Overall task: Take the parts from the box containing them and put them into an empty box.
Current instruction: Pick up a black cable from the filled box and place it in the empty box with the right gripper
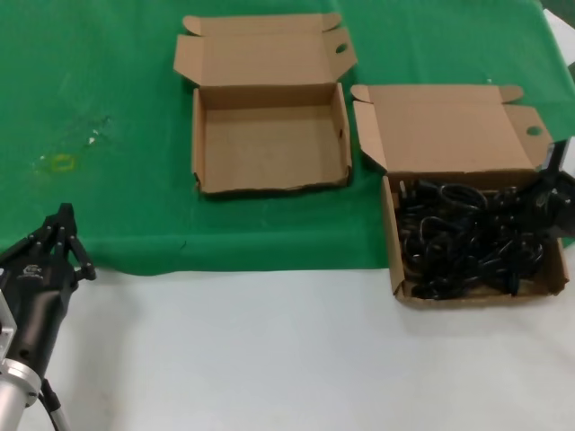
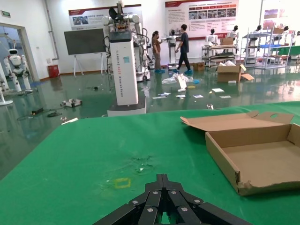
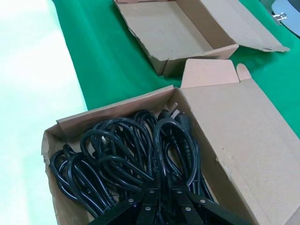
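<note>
Right gripper (image 3: 164, 206) is hovering directly over the power cords (image 1: 467, 238) — fingers are sitting close together, cords clamped between them as far as I can judge. Cords are lying tangled in the full box (image 1: 397, 269), at roughly 4 o'clock in the head view. Loops are running along the box's long side, plugs bunched toward the lid panel. Empty box (image 1: 199, 153) is sitting at about 12 o'clock, so from the cords it's lying at roughly 10 o'clock — that's the carry direction. Left gripper (image 1: 61, 235) is parked at 8 o'clock near the table edge, fingers pinched together, well apart from both boxes. Right arm is clearly the nearer one.
</note>
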You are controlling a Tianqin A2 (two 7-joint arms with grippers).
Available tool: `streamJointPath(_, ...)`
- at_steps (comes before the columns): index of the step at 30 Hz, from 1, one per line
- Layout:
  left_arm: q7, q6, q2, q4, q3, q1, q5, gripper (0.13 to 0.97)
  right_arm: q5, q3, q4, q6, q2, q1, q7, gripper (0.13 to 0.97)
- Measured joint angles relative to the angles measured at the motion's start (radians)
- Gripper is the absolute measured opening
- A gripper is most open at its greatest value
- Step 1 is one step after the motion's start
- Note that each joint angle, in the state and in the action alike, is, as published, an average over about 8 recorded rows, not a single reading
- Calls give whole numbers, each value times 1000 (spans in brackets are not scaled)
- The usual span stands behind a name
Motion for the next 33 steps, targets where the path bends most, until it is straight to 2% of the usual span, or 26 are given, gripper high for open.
streamJointPath(18,0,0,0,0,0,0,0,144,13,33,52,-9,12,29,36,172)
streamJointPath(33,0,0,0,0,0,0,0,144,-3,12,6,-6,-74,142,29,172)
